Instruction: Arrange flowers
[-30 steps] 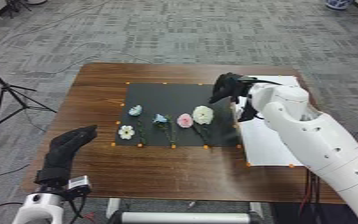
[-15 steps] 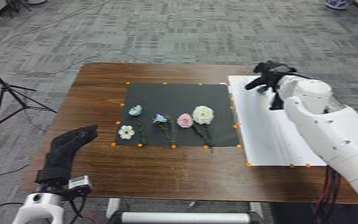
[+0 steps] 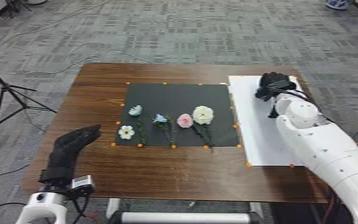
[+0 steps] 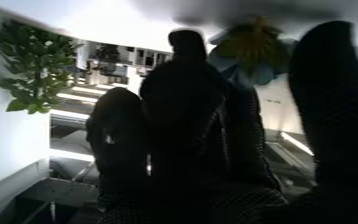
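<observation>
My right hand point(image 3: 275, 86) is over the far part of the white board point(image 3: 262, 150). In the right wrist view, a pale blue flower with a yellowish centre point(image 4: 254, 52) sits at the tips of my right hand point(image 4: 180, 100), between fingers and thumb; its stem is hidden. On the black mat point(image 3: 180, 95) lie a small white flower point(image 3: 126, 132), a pale blue bud point(image 3: 135, 110), a blue flower point(image 3: 161, 119), a pink rose point(image 3: 185, 120) and a large white flower point(image 3: 203, 115), stems towards the near edge. My left hand point(image 3: 69, 146) is partly closed left of the mat, fingers bent.
The brown table point(image 3: 149, 175) extends around the mat and board, both edged with orange marks. A black tripod point(image 3: 11, 90) stands on the floor to the left. The right wrist view also has a green plant point(image 4: 33, 65) farther off.
My right hand has moved right from the mat's right edge to above the white board, most recently shifting slightly nearer. The left hand and the flowers on the mat have hardly moved.
</observation>
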